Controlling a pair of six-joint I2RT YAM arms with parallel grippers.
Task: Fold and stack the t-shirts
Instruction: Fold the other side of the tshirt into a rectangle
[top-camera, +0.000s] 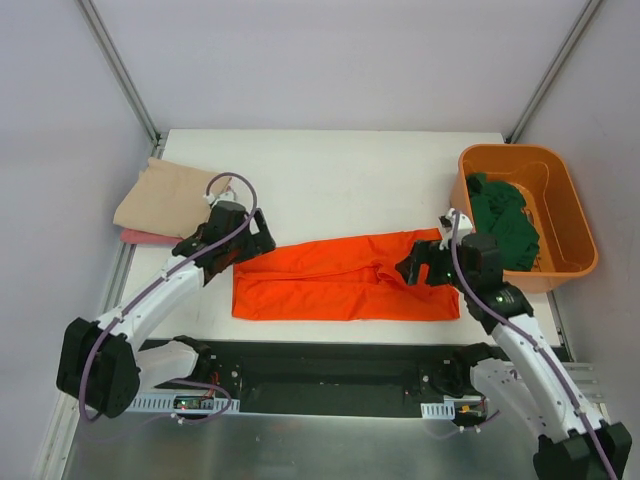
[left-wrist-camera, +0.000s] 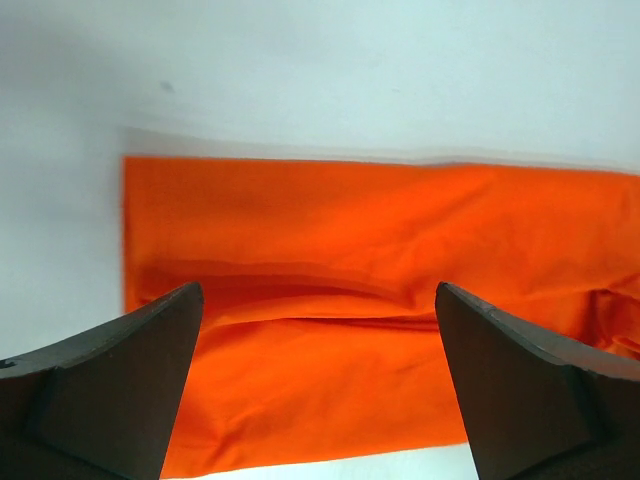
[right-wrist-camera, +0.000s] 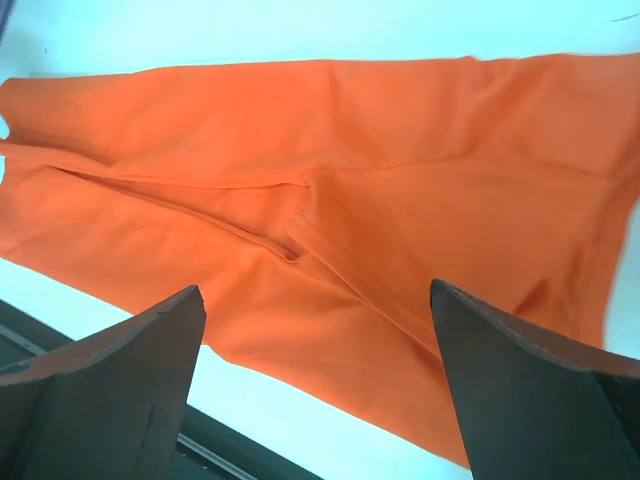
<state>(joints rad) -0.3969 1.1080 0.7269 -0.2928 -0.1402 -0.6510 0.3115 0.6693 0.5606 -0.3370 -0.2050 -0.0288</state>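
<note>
Well, the bright orange t-shirt lies folded into a long band across the near middle of the white counter, running from left to right. The left claw sits over the far left corner of that band, and the right claw sits over its right end, close to the orange plastic bin.

From the left wrist, the left claw stands wide apart with nothing between its two dark fingers. Orange cloth spreads below it, with a soft ridge running across just ahead of the tips and the shirt's left edge showing straight against the counter. From the right wrist, the right claw is spread just as wide and holds nothing. The shirt under it shows a long crease and an overlapping flap near the middle. Neither claw's tips touch the cloth.

At the far left of the counter a beige t-shirt lies folded on top of a pink t-shirt, whose edge peeks out on the near side. A dark green t-shirt lies bunched inside the bin at the right edge of the counter.
</note>
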